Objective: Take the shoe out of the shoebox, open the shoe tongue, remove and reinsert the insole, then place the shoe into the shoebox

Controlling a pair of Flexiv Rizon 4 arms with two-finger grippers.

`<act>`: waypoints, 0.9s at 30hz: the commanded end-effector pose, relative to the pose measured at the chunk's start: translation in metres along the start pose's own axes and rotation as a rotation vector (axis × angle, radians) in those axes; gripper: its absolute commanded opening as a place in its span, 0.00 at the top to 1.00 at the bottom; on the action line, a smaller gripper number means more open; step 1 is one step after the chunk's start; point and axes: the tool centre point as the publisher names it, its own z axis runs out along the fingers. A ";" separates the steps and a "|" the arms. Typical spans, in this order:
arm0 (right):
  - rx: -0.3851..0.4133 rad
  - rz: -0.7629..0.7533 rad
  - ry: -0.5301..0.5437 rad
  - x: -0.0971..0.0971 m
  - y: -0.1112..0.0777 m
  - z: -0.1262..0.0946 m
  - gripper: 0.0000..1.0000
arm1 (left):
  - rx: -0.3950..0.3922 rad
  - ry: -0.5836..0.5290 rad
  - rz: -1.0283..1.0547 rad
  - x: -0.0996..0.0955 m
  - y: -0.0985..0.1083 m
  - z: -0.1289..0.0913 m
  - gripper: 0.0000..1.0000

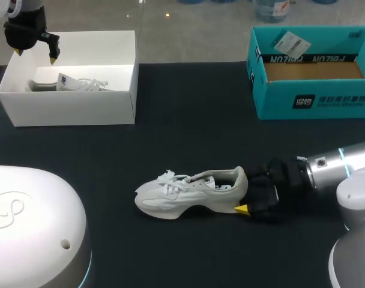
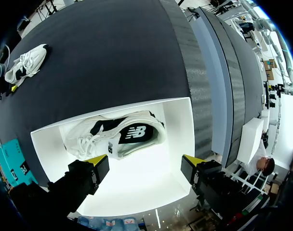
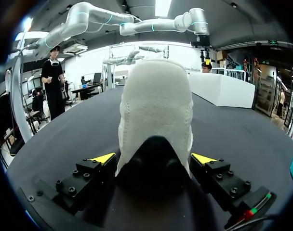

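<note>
One white lace-up sneaker (image 1: 191, 192) sits out on the black desk (image 1: 188, 132), so I judge tongue-opening is in hand. My right gripper (image 3: 153, 158) straddles its heel, spread, not pinching; my left gripper (image 2: 144, 161) hangs spread above the white cardboard shoebox (image 1: 68, 108). Next: clamp the heel steady.

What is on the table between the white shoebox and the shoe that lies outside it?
Nothing; in the head view only bare black table separates the white shoebox from that shoe.
</note>
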 end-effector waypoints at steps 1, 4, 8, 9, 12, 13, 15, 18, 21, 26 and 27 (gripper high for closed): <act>-0.007 -0.003 -0.002 -0.001 -0.003 0.003 0.59 | -0.002 0.001 0.001 0.000 -0.001 -0.001 0.00; -0.017 0.005 0.000 -0.001 -0.006 0.006 1.00 | -0.002 0.001 0.001 0.000 -0.001 -0.001 0.00; -0.026 0.014 0.004 0.000 -0.009 0.008 1.00 | -0.002 0.001 0.001 0.000 -0.001 -0.001 0.00; -0.026 0.014 0.004 0.000 -0.009 0.008 1.00 | -0.002 0.001 0.001 0.000 -0.001 -0.001 0.00; -0.026 0.014 0.004 0.000 -0.009 0.008 1.00 | -0.002 0.001 0.001 0.000 -0.001 -0.001 0.00; -0.026 0.014 0.004 0.000 -0.009 0.008 1.00 | -0.002 0.001 0.001 0.000 -0.001 -0.001 0.00; -0.026 0.014 0.004 0.000 -0.009 0.008 1.00 | -0.002 0.001 0.001 0.000 -0.001 -0.001 0.00; -0.026 0.014 0.004 0.000 -0.009 0.008 1.00 | -0.002 0.001 0.001 0.000 -0.001 -0.001 0.00; -0.026 0.014 0.004 0.000 -0.009 0.008 1.00 | -0.002 0.001 0.001 0.000 -0.001 -0.001 0.00; -0.026 0.014 0.004 0.000 -0.009 0.008 1.00 | -0.002 0.001 0.001 0.000 -0.001 -0.001 0.00; -0.026 0.014 0.004 0.000 -0.009 0.008 1.00 | -0.001 -0.006 -0.007 -0.002 -0.004 -0.006 0.00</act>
